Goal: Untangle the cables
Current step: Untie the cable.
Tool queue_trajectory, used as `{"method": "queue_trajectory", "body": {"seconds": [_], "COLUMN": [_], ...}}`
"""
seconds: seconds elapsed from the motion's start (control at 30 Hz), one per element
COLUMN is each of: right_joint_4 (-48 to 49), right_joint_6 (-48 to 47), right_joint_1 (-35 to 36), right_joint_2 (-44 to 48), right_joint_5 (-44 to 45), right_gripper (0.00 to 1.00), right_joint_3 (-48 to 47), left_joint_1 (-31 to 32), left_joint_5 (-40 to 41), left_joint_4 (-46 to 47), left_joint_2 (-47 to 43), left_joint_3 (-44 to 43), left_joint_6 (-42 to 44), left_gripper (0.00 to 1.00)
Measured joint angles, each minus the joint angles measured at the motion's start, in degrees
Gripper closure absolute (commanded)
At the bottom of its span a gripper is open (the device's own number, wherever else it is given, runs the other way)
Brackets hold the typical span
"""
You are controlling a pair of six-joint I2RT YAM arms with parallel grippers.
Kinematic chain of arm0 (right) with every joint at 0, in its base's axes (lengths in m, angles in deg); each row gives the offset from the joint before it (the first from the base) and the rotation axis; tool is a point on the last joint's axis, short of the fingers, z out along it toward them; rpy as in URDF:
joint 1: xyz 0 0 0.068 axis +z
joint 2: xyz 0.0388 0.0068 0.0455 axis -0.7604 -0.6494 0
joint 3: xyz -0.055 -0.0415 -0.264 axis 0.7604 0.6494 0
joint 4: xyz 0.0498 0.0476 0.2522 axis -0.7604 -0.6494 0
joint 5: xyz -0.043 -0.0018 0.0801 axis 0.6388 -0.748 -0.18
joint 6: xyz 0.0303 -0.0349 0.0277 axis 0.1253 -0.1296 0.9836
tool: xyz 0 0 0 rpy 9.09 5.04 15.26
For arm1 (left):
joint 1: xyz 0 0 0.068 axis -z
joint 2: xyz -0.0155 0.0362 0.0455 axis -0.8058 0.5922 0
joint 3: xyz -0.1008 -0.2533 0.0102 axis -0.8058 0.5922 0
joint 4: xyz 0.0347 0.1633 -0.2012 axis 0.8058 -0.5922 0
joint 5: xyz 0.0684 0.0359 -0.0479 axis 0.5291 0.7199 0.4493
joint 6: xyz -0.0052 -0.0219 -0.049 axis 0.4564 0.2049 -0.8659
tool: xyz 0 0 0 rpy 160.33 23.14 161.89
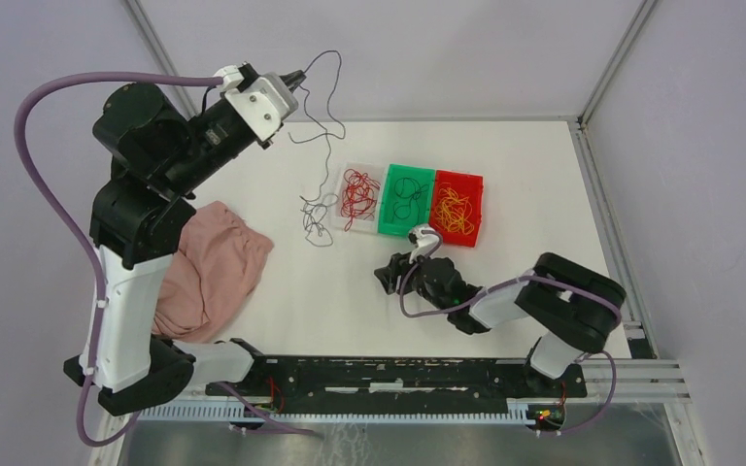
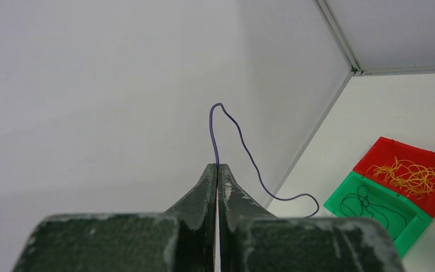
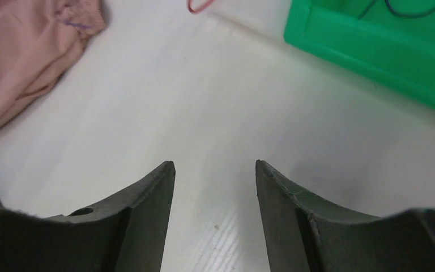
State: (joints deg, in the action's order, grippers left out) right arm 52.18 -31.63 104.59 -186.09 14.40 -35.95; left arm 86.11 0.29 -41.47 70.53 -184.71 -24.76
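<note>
The white table [image 1: 350, 291]: near its far edge a dark wire [image 1: 328, 126] trails up from beside the clear tray [image 1: 343, 173] into the clenched left gripper [image 1: 296, 78]. The right gripper [image 3: 215, 164] gapes empty. Lifting further could drag any snagged red wires [image 1: 359, 192] out.

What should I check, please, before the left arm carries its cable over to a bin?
1. Left gripper shut on the dark cable: ok.
2. Cable's lower end off the table: not ok, it lies looped beside the clear bin.
3. Cable free of the red cables: cannot tell.
4. Right gripper open and empty: ok.
5. Green bin unobstructed from above: ok.
</note>
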Motion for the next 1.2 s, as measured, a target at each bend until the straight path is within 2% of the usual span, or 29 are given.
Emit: {"method": "queue_trajectory", "body": {"seconds": [0.1,0.17,0.23,0.3,0.57,0.7,0.97,1.2], "right_joint_4": [-4.2,-6.9,-9.4,-11.9,-17.7,-20.5,-21.0,-15.8], "right_joint_6": [-1.9,-3.7,-6.1,-9.5,-16.7,-19.1,-16.0,-9.5], "right_joint_1": [0.0,0.0,0.0,0.1,0.3,0.3,0.3,0.3], "right_joint_2": [7.4,12.3,15.7,17.4,13.7,7.5,-0.3,-6.2], "right_joint_5": [-1.8,-3.5,-5.4,-7.9,-9.1,-8.7,-11.5,-18.0], "right_gripper": [0.28,0.13,0.03,0.0,0.02,0.1,0.23,0.28], "right_joint_3": [-1.0,-3.7,-8.2,-15.2,-30.3,-34.8,-33.6,-30.5], "left_joint_1": [0.0,0.0,0.0,0.0,0.0,0.0,0.0,0.0], "left_joint_5": [-0.2,-0.7,-1.2,-1.6,-2.9,-3.3,-4.2,-4.3], "left_joint_4": [-0.5,-0.8,-0.9,-1.1,-2.2,-2.3,-0.7,4.3], "left_joint_2": [0.3,0.1,-0.3,-0.5,-0.7,-0.8,-0.9,-0.2], "left_joint_3": [0.2,0.9,2.0,2.7,3.2,3.1,0.7,-1.1], "left_joint_6": [0.2,0.2,0.2,0.2,0.2,0.2,0.4,0.4], "left_gripper": [0.97,0.97,0.97,0.97,0.97,0.97,0.97,0.97]}}
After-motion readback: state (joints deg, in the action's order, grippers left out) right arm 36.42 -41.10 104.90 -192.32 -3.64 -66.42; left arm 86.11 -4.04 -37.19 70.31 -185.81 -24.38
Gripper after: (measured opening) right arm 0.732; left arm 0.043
